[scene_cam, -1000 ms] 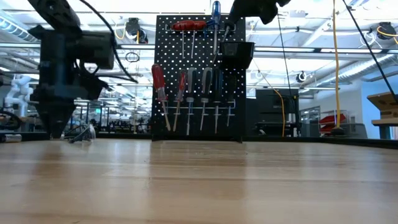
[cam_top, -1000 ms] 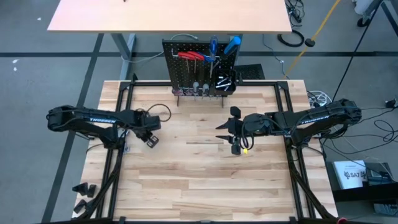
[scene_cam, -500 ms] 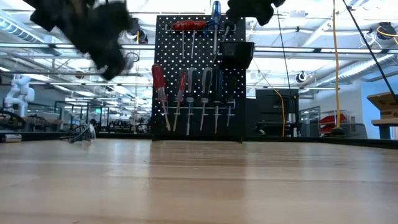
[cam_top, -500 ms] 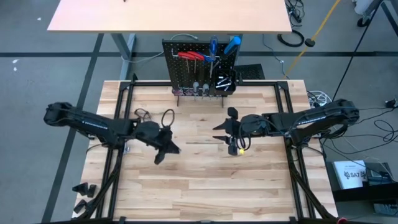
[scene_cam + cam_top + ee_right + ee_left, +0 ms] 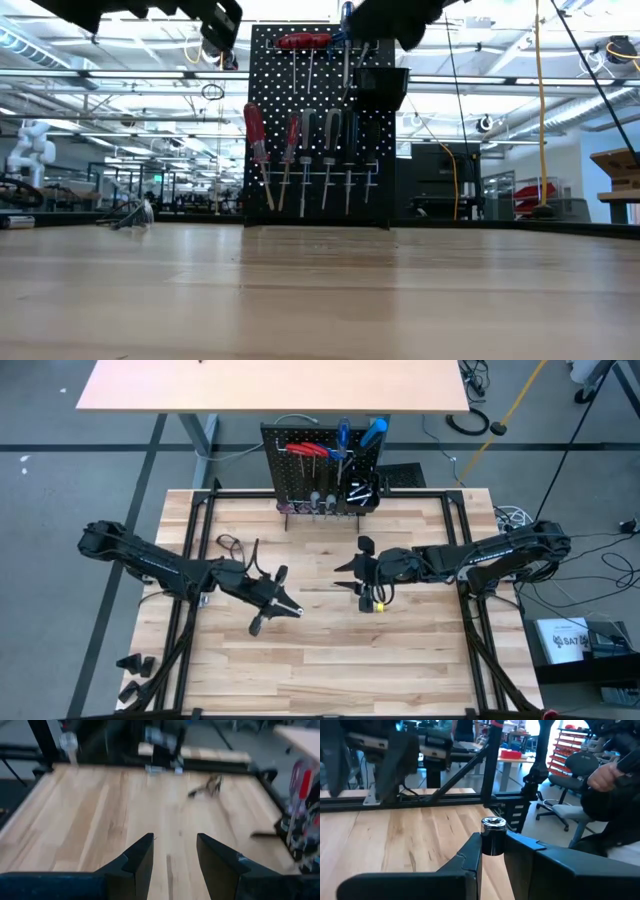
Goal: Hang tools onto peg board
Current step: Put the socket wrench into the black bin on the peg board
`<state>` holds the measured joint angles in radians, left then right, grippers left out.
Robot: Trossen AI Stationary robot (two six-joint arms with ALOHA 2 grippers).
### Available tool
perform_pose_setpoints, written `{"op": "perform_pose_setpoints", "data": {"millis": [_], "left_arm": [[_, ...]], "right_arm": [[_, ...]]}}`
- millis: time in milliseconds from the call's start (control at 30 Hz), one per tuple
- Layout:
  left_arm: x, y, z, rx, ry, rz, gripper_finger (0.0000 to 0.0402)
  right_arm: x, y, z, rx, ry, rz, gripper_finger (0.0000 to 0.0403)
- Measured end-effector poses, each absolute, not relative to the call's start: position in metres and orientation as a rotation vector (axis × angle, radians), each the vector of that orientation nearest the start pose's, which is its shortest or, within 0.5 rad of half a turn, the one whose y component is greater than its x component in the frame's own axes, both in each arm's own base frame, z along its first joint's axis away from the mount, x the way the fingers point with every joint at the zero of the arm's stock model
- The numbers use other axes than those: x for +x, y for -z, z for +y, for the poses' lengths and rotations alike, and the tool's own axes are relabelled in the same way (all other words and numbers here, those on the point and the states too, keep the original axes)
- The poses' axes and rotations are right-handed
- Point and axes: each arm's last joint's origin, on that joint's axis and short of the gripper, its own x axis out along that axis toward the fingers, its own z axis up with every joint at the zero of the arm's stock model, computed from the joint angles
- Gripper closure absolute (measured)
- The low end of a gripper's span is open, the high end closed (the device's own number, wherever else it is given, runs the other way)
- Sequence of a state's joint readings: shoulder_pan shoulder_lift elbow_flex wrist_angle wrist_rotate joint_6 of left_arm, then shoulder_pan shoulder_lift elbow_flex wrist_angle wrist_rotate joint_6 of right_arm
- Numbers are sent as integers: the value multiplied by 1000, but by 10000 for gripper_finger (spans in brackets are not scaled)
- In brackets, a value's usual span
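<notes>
While the left claw (image 5: 492,857) hangs above the worktop (image 5: 320,650) left of centre, clamped on a small silver metal piece (image 5: 493,836), the load should be carried level. Destination: peg board (image 5: 322,470), upright at the far edge, screwdrivers (image 5: 305,160) already hung; the square bin (image 5: 362,490) looks the likely slot. Approach slowly from above. Right claw (image 5: 172,852): fingers apart, empty, right of centre.

The right gripper (image 5: 174,851) is seen with its two dark fingers (image 5: 141,856) parted and nothing between them, above the wooden tabletop (image 5: 100,815). Farther off, a blurred dark item, possibly glasses (image 5: 207,787), is lying on the wood.
</notes>
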<state>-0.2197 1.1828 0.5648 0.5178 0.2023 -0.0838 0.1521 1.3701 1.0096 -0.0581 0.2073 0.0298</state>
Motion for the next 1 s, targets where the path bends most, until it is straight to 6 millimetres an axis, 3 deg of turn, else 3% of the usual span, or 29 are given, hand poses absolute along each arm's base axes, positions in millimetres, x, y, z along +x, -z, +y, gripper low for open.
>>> {"op": "perform_pose_setpoints", "data": {"millis": [200, 567, 867, 1000], "left_arm": [[257, -231, -64, -66, 421, 114, 345], [276, -207, -69, -69, 422, 124, 345], [295, -241, -69, 50, 499, -25, 345], [298, -250, -69, 227, 581, -85, 345]], "right_arm": [[310, -296, 42, -27, 49, 339, 259], [311, -298, 51, -40, -196, 304, 259], [307, -312, 82, -122, -484, 134, 259], [305, -318, 94, -200, -526, 46, 259]]}}
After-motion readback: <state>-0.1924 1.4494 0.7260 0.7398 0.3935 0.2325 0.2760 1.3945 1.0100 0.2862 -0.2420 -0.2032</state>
